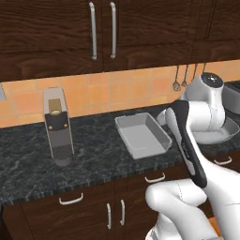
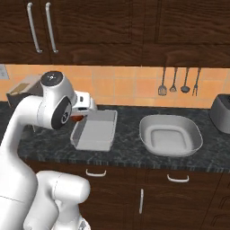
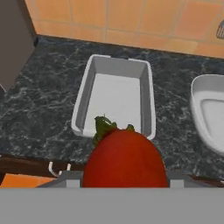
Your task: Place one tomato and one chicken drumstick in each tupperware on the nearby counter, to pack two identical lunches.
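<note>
My gripper is shut on a red tomato with a green stalk, which fills the lower middle of the hand view. It hangs above the counter's front edge, just short of the near end of the rectangular tupperware, whose pale grey floor is bare. In the right base view the tomato shows as a small red patch under the white hand, at the tub's left rim. The wider rounded tupperware lies to its right, with nothing inside. The chicken drumstick is out of view.
A tall grey coffee machine stands on the counter left of the rectangular tub. A steel toaster sits at the far right. Utensils hang on the orange tiled wall. Drawers with silver handles run below.
</note>
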Available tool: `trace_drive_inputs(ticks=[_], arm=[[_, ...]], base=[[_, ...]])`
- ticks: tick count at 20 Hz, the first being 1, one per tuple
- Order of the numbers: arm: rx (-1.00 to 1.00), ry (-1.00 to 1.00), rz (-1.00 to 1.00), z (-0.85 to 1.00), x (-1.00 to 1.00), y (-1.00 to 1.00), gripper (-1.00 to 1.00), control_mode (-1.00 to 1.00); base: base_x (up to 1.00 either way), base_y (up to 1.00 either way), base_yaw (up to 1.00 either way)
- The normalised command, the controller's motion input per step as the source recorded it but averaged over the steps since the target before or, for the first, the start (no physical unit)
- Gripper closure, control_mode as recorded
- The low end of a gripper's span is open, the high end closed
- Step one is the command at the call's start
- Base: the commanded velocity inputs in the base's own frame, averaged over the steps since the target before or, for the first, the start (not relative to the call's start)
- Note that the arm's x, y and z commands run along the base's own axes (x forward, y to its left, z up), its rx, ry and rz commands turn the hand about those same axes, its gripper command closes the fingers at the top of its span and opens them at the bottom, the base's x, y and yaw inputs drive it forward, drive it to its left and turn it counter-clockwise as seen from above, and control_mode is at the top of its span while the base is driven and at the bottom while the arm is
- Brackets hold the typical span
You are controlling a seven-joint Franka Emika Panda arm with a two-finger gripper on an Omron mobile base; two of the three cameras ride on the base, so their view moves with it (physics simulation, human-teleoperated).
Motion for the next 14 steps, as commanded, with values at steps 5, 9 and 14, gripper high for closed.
trace_drive_inputs(ticks=[5, 9, 14], arm=[[0.04, -0.02, 0.07, -0.83, 0.73, 0.08, 1.0, -1.0], [-0.12, 0.0, -0.02, -0.48, 1.0, 0.41, 1.0, -1.0], [-0.04, 0.03, -0.08, -0.18, 0.91, 0.23, 1.0, -1.0]], base=[[0.0, 0.0, 0.0], [0.0, 0.0, 0.0], [0.0, 0.0, 0.0]])
